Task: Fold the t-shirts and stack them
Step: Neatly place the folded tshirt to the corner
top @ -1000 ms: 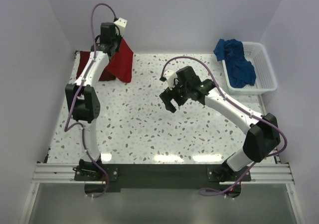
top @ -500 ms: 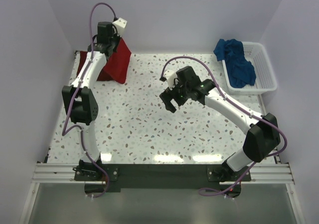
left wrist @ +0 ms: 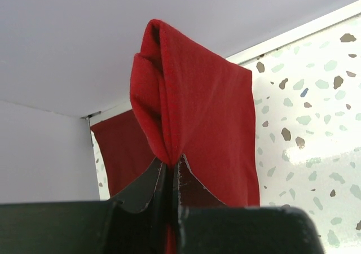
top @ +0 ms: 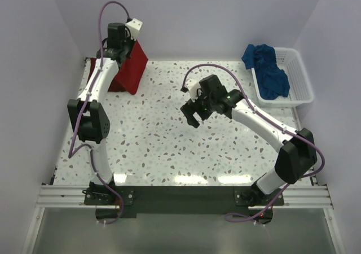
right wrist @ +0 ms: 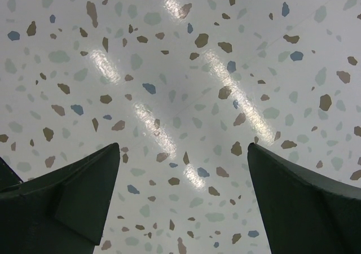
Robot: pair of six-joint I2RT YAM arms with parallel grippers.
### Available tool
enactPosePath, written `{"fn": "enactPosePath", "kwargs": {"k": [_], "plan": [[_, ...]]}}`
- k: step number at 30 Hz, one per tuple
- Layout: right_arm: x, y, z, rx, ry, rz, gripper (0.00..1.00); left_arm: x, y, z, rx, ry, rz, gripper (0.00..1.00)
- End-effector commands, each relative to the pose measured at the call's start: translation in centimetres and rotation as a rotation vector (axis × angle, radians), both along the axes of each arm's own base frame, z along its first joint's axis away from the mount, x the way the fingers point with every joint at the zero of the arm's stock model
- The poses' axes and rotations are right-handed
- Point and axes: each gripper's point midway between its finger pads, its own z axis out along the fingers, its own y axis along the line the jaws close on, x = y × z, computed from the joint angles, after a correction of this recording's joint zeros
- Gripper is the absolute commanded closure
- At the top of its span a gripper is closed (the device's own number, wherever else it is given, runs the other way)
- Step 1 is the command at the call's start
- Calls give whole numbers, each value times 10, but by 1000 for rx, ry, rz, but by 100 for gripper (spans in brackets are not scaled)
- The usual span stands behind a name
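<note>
My left gripper (top: 125,46) is shut on the bright red t-shirt (top: 131,69) and holds it up over the table's far left corner; the cloth hangs down, folded, from the jaws. In the left wrist view the gripper (left wrist: 171,165) pinches the red shirt (left wrist: 197,118), and a darker maroon shirt (left wrist: 121,149) lies flat behind it, also in the top view (top: 96,69). The blue t-shirt (top: 266,69) lies crumpled in the white basket (top: 299,79). My right gripper (top: 194,114) is open and empty above mid-table, with only bare terrazzo between its fingers (right wrist: 183,180).
The white lattice basket stands at the far right of the speckled table (top: 169,147). Walls close in the table at the back and on both sides. The arm bases sit on a dark rail (top: 180,195) at the near edge.
My left gripper has carried the bright red shirt a little further left and back, toward the far corner. The right arm has not moved.
</note>
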Motion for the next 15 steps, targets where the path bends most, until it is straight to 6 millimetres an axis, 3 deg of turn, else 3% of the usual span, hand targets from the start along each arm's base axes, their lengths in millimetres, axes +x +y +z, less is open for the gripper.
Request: {"fn": "enactPosePath", "kwargs": {"k": [1,9,15], "plan": [[7,3,17,24,-33,0,1,-5,9,64,10,-144,-4,100],[8,5,11,18,-25,3,1,-1,16,66,40,-150,5,100],[10,7,5,10,-12,7,1,12,38,52,55,-151,36,100]]}}
